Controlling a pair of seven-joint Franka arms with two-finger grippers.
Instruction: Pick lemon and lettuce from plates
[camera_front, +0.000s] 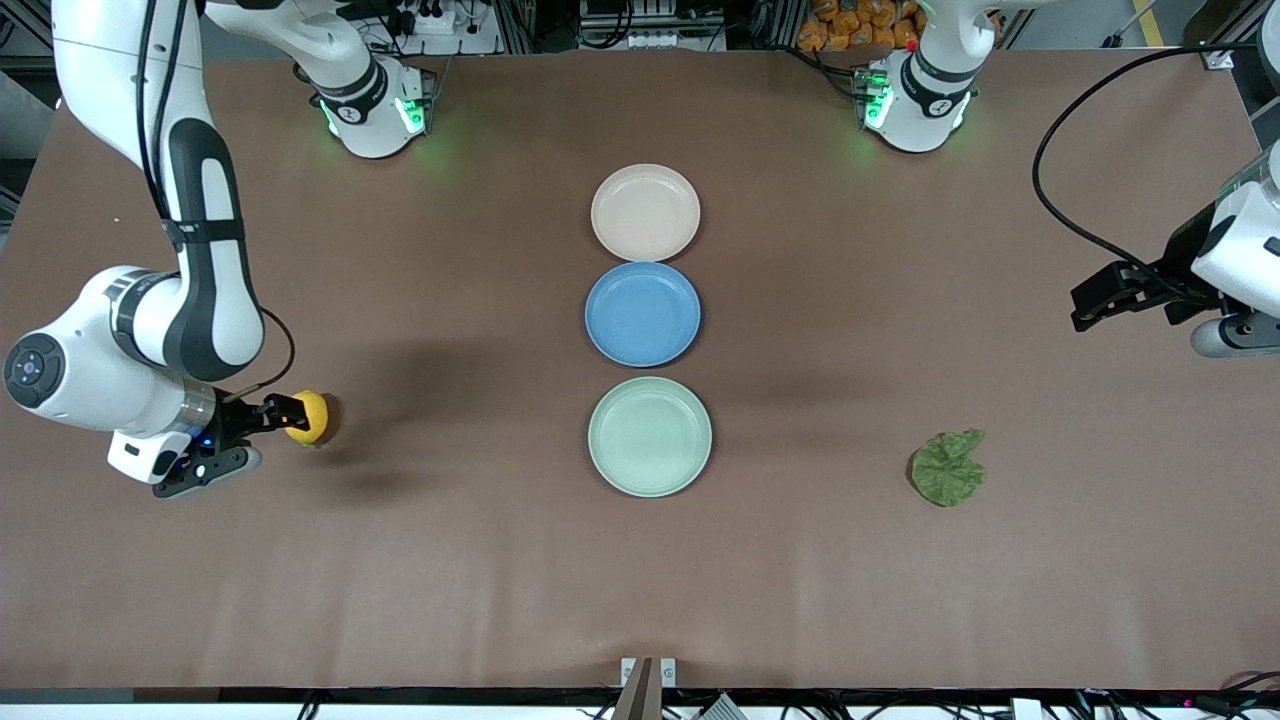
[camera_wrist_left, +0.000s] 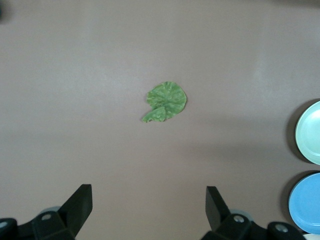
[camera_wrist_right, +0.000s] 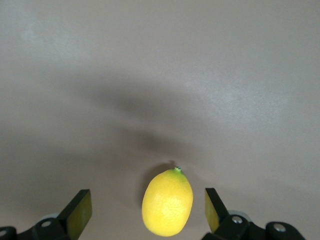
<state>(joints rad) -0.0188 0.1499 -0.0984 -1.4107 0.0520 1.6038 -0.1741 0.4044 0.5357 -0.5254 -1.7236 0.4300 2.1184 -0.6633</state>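
Note:
The yellow lemon (camera_front: 308, 416) (camera_wrist_right: 167, 210) lies on the bare table toward the right arm's end, off the plates. My right gripper (camera_front: 272, 420) (camera_wrist_right: 147, 201) is above it, open, one finger on each side with a gap to both. The dark green lettuce (camera_front: 948, 468) (camera_wrist_left: 167, 101) lies flat on the table toward the left arm's end. My left gripper (camera_front: 1088, 305) (camera_wrist_left: 149, 197) hangs open and empty over the table, well apart from the leaf. The cream plate (camera_front: 645, 212) and the mint plate (camera_front: 650, 436) (camera_wrist_left: 310, 132) hold nothing.
A blue plate (camera_front: 643, 313) (camera_wrist_left: 305, 202) sits between the cream and mint plates in a row down the middle of the table. A black cable (camera_front: 1060, 210) loops over the table near the left arm.

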